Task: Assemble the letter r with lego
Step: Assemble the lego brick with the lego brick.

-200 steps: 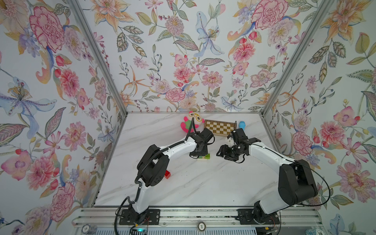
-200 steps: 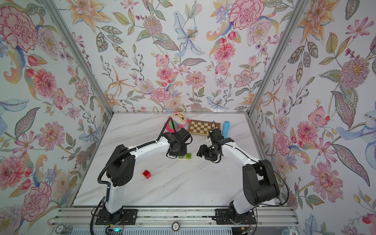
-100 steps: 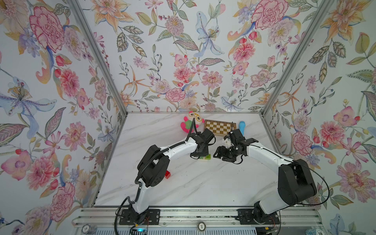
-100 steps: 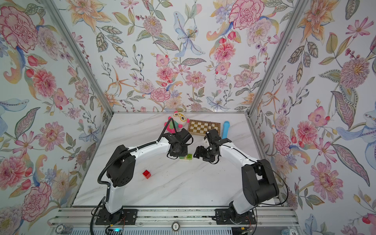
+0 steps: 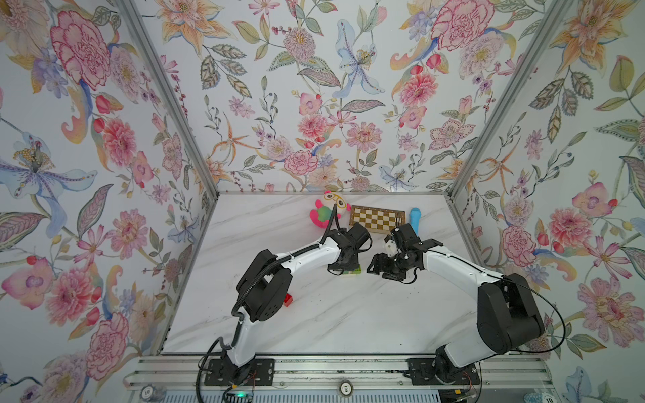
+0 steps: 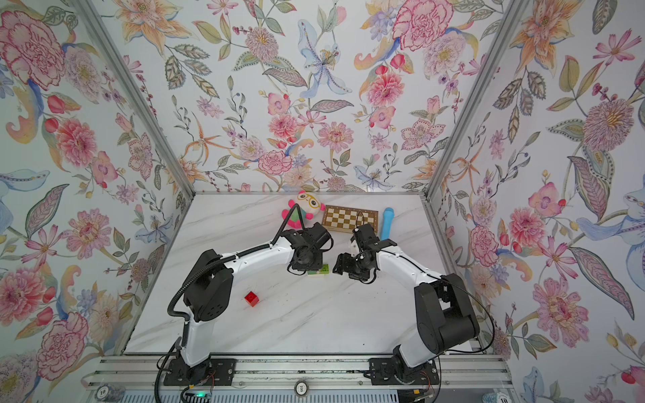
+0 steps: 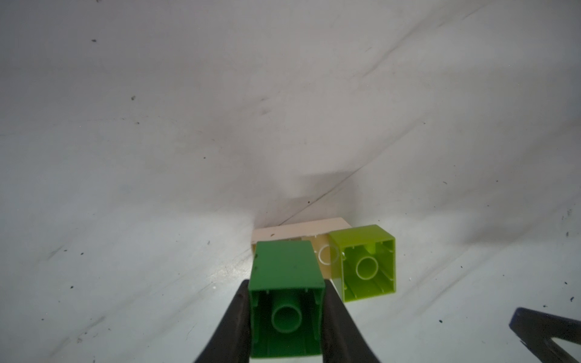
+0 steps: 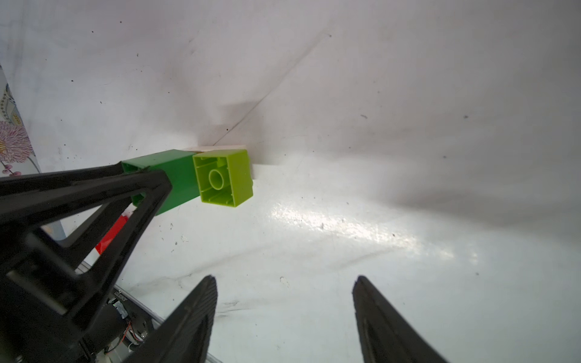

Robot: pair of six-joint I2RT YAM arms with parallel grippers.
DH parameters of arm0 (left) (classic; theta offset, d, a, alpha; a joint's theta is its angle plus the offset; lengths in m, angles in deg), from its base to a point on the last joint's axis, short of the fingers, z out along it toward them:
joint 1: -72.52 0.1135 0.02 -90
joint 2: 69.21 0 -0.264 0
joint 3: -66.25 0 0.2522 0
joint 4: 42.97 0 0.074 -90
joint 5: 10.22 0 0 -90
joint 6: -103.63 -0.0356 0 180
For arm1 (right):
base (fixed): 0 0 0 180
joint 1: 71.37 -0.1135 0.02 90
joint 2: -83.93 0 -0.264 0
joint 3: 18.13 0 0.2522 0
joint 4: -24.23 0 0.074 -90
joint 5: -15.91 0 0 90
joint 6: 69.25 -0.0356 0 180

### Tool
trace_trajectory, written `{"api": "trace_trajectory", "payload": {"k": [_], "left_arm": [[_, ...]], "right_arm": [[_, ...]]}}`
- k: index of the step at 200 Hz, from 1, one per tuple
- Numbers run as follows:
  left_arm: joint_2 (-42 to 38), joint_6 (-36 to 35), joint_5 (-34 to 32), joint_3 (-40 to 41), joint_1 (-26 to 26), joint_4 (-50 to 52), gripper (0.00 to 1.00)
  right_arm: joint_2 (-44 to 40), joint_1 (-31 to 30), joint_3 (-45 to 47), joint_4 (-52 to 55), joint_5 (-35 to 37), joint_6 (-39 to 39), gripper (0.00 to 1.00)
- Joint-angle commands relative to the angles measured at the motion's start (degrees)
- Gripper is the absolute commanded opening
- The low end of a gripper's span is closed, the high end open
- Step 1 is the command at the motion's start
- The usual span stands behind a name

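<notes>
Both my pincers flank the dark green studded plastic brick [image 7: 284, 264]: my left gripper [image 7: 286, 284] pinches it, its far end against the longer cream-white brick [image 7: 298, 228], with the lime green brick [image 7: 366, 261] just beside, my right gripper [image 8: 285, 278] spread empty past that, and the small red brick [image 6: 252, 299] well apart, by my left arm's elbow.

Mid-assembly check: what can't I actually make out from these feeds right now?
- Cream brick: left wrist view, mostly behind the dark green brick and lime brick; whether they are joined is unclear.
- Stacked bricks: both top views, mostly hidden under the left gripper; little besides the lime brick shows.
- Red brick: in a top view, partly behind the left arm's elbow.
</notes>
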Motion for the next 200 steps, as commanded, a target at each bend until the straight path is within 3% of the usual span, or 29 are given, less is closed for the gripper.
{"api": "trace_trajectory", "payload": {"k": [1,200], "left_arm": [[0.77,-0.26,-1.58,-0.16,-0.53,2.34,0.26],[0.61,0.74,-2.46,5.15,-0.98,-0.15,0.25]], "right_arm": [[-1.85,0.36,0.70,0.71,0.93,-0.64,0.71],[-0.70,-0.87,0.24,1.39,0.89,-0.67,0.70]]}}
